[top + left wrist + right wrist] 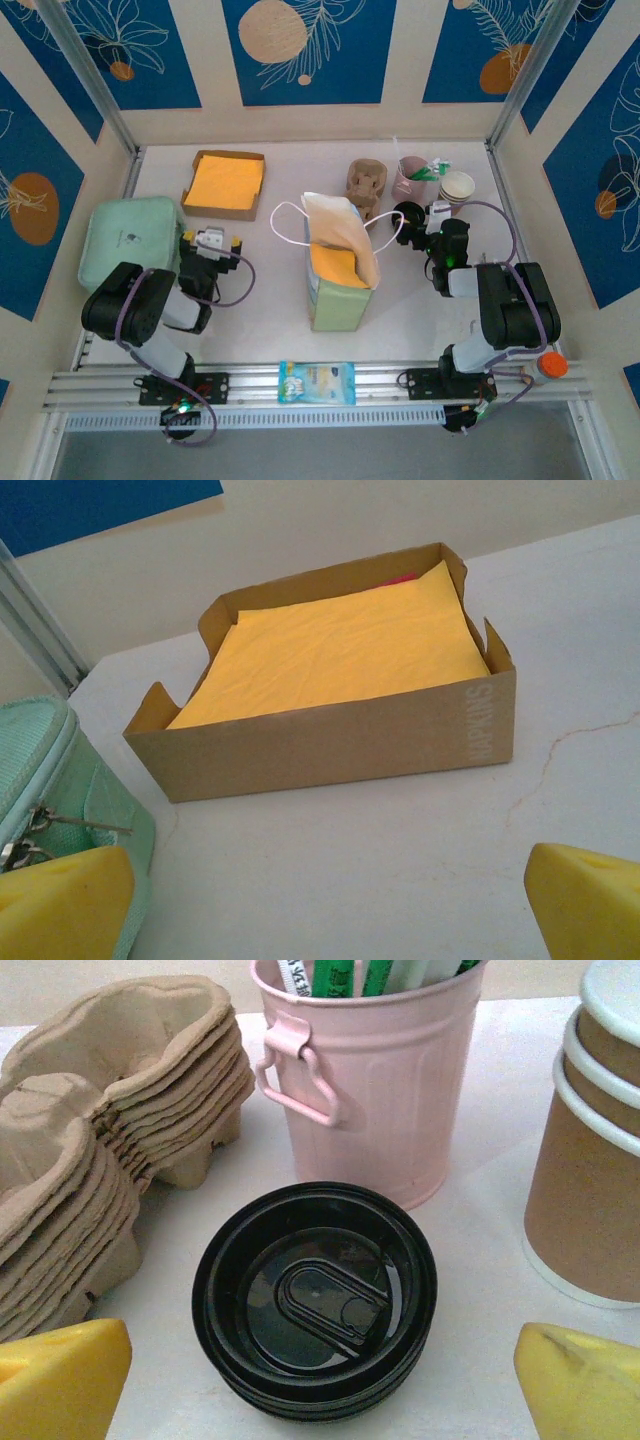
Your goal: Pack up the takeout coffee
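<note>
The takeout coffee is hidden or out of view. A short stack of black plastic lids lies on the table with no cup under it, also seen from above as black lids. My right gripper is open just short of the stack, one yellow fingertip at each side. From above, the right gripper sits right of the tall paper bag, which stands open in the middle with a yellow napkin inside. My left gripper is open over bare table, and in its wrist view the left gripper holds nothing.
A kraft napkin box lies ahead of the left gripper, a mint lunch bag at its left. Pulp cup carriers, a pink cup of utensils and stacked lidless paper cups ring the lids. A wipes packet lies at the near edge.
</note>
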`<state>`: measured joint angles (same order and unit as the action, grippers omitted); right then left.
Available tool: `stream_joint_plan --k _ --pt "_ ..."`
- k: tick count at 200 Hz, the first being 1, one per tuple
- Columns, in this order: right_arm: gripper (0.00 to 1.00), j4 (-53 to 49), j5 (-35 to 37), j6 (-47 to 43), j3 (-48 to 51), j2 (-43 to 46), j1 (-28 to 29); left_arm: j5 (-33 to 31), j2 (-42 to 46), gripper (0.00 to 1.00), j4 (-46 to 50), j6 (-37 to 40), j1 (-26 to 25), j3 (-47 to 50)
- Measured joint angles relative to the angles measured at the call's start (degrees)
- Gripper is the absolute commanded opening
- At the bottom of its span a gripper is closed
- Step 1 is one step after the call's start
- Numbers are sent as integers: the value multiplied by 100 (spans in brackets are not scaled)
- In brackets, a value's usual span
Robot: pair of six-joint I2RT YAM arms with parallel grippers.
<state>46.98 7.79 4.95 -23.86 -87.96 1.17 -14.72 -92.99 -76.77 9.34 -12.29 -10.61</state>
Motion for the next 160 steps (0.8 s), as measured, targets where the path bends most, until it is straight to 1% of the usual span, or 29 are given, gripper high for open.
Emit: stream_joint_plan --k 16,31,43,54,94,134,150,160 --pt "99 -4 59 48 0 0 -7 103 92 100 544 -72 138 -295" --pt "99 -7 85 87 0 0 -7 446 168 100 1318 -280 468 -800" --pt "99 -9 103 103 0 0 -7 640 197 100 1606 -398 717 -1060" --pt "99 -11 111 107 0 0 -7 743 247 100 1779 -487 839 -1134" --pt "99 -11 122 107 0 0 -7 979 291 100 2057 -525 868 -1137" --pt "99 -9 149 107 0 0 0 1043 293 100 2116 -544 868 -1137" --pt "99 13 278 107 24 0 46 1047 293 100 2118 -544 868 -1137" --pt "99 31 479 136 59 2 90 1047 293 100 2120 -544 868 -1137"
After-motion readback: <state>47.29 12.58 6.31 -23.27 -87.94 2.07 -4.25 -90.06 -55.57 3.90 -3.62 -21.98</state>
